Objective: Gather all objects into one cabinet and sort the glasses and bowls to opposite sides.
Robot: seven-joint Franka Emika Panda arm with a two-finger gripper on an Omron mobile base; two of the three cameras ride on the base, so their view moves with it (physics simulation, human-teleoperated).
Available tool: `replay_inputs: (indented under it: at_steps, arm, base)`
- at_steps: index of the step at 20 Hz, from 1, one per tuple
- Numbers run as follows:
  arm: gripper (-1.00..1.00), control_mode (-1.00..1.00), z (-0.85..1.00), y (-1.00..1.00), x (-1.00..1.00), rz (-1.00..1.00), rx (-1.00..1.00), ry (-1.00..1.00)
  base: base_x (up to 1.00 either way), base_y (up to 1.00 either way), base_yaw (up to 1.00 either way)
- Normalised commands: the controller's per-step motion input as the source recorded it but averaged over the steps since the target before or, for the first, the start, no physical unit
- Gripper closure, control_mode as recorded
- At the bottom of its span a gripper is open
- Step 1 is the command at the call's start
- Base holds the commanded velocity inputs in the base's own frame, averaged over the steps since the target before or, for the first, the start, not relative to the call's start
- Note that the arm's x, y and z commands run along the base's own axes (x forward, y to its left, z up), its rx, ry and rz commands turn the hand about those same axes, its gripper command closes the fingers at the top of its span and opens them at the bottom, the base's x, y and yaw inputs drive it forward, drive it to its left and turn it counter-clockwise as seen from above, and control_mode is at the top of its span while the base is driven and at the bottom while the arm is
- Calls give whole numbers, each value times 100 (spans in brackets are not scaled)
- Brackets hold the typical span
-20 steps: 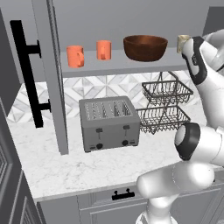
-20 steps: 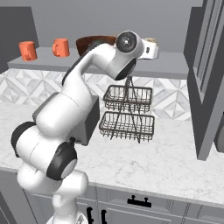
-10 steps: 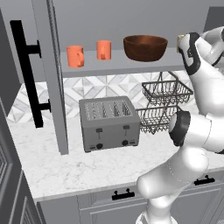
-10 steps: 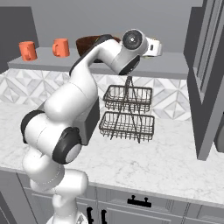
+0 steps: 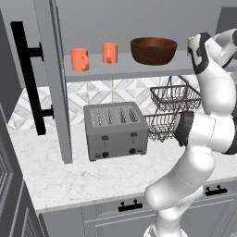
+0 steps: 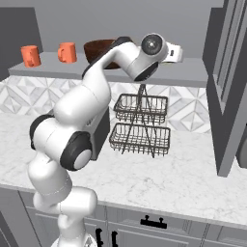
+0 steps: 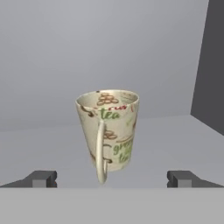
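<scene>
Wide-open, the hand [image 7: 112, 178] faces the cream mug [image 7: 108, 131], its two dark fingertips [image 7: 41, 178] spread well apart to either side of the cup and touching nothing. That mug stands upright on the cabinet shelf [image 5: 139, 69], handle turned toward the hand, with green "tea" lettering and brown motifs on its side.

Taking the wooden bowl [image 5: 153, 50] as the landmark: it sits on the same shelf, and the cream mug is to its right, apart from it, next to the robot's wrist. Left of the bowl stand two orange mugs, one near it [image 5: 109, 52] and one farther off [image 5: 79, 59], beside the open cabinet door [image 5: 51, 78]. Below the bowl, on the table [image 5: 83, 176], are a grey toaster [image 5: 115, 130] and wire racks [image 5: 173, 109].
</scene>
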Motion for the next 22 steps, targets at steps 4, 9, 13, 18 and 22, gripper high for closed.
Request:
replay_inputs:
  at_steps: [4,9,13,18,22]
  arm:
    - [-100,-100,-3,0,23,0,0,0]
    - [-100,-100,0,0,28,0,0,0]
    - [-100,-100,0,0,29,0,0,0]
    - [-100,-100,-5,0,18,0,0,0]
    - [100,-100,-5,0,6,0,0,0]
  base:
    - [0,0,0]
    - [0,0,0]
    - [0,0,0]
    - [0,0,0]
    - [0,0,0]
